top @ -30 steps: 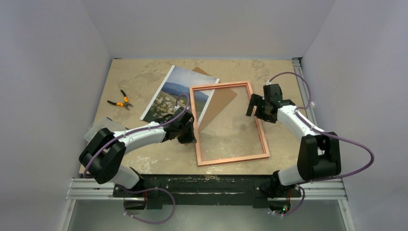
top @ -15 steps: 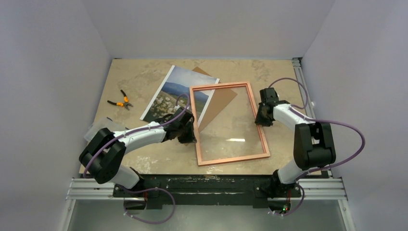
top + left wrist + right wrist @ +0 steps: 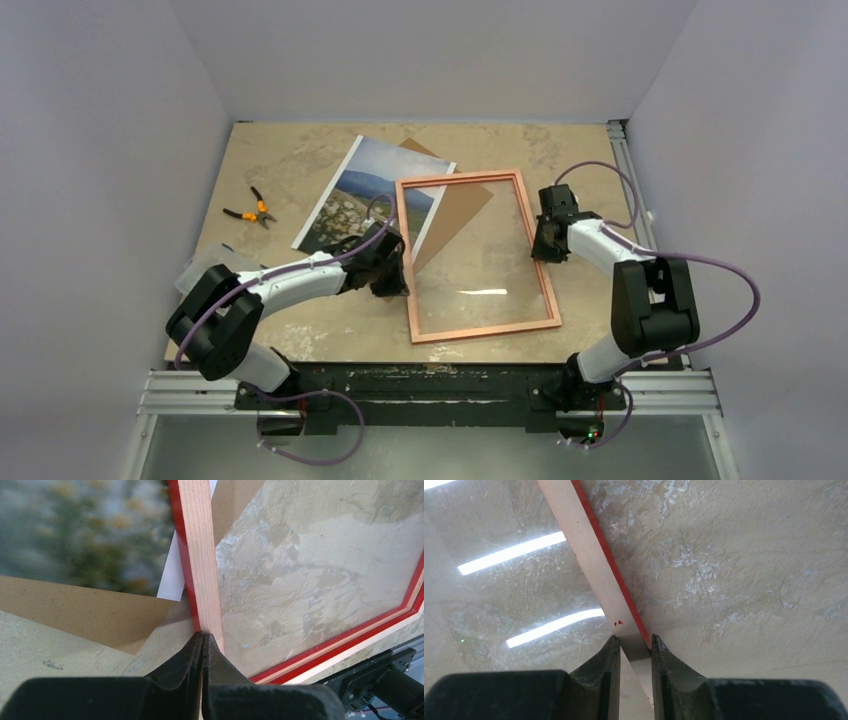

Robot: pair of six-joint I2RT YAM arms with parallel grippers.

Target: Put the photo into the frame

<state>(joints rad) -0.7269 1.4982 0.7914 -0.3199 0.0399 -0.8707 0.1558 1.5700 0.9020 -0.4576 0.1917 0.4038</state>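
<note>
The two pincers, one per arm, both meet the single frame [image 3: 480,331]: the right pincer [image 3: 633,646] straddles its right rail with a finger pressed against each edge, clamped on the wood, while the left pincer [image 3: 202,640] has its fingers together, the tips against the outer edge of the left rail. I cannot tell whether those tips actually pinch anything. One desk [image 3: 290,160] carries everything. The frame lies in the middle of it with the pale wood side up and a strip of red showing along its edges, and the desk's mottled surface shows through the pane. One photo [image 3: 375,175] lies picture side up to the far left of the frame. Its right side runs under the left rail, so it is outside the frame, not in it. One brown board [image 3: 75,610] lies beneath the photo and reaches under the pane at an angle. One pair of orange-handled pliers [image 3: 252,209] lies well apart to the left.
</note>
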